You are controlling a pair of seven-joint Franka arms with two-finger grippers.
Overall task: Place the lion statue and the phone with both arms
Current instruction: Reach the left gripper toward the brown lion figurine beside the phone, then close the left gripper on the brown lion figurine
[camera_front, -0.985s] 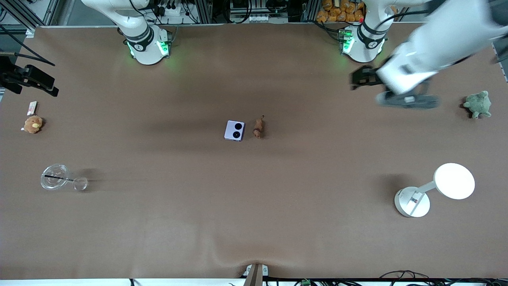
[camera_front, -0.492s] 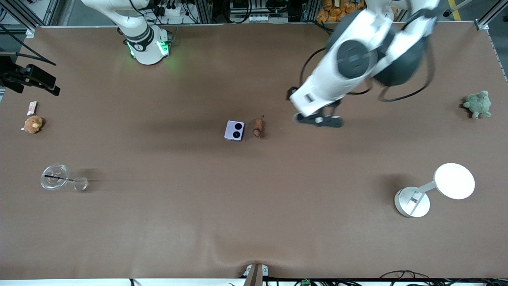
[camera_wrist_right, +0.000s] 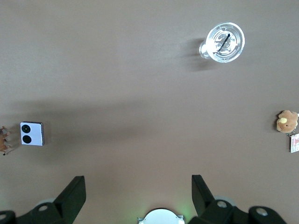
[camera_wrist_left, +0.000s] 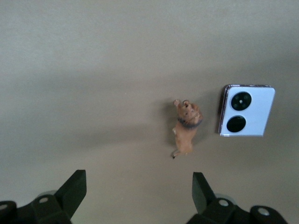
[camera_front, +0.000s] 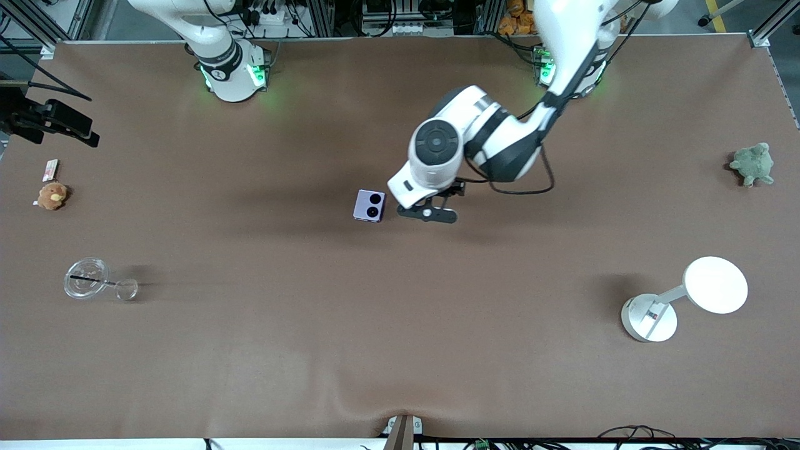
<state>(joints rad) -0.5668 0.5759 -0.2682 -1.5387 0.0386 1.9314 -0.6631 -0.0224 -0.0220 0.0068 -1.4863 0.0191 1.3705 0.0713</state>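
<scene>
The lavender phone (camera_front: 369, 205) lies in the middle of the table, its two black camera circles up. It also shows in the left wrist view (camera_wrist_left: 246, 116) and the right wrist view (camera_wrist_right: 32, 133). The small brown lion statue (camera_wrist_left: 187, 128) lies beside the phone toward the left arm's end. In the front view the left arm's hand (camera_front: 431, 153) hides it. My left gripper (camera_wrist_left: 138, 191) is open and empty, up over the table just beside the lion. My right gripper (camera_wrist_right: 138, 189) is open and empty, high above its own base (camera_wrist_right: 160, 217).
A green plush turtle (camera_front: 753, 164) and a white round lamp (camera_front: 687, 297) stand at the left arm's end. A clear glass with a straw (camera_front: 87, 278), a tan plush toy (camera_front: 52, 195) and a small card (camera_front: 50, 169) are at the right arm's end.
The left arm has swung from its end of the table to the middle. Its hand now covers the lion in the front view. Phone and lion have not moved.
</scene>
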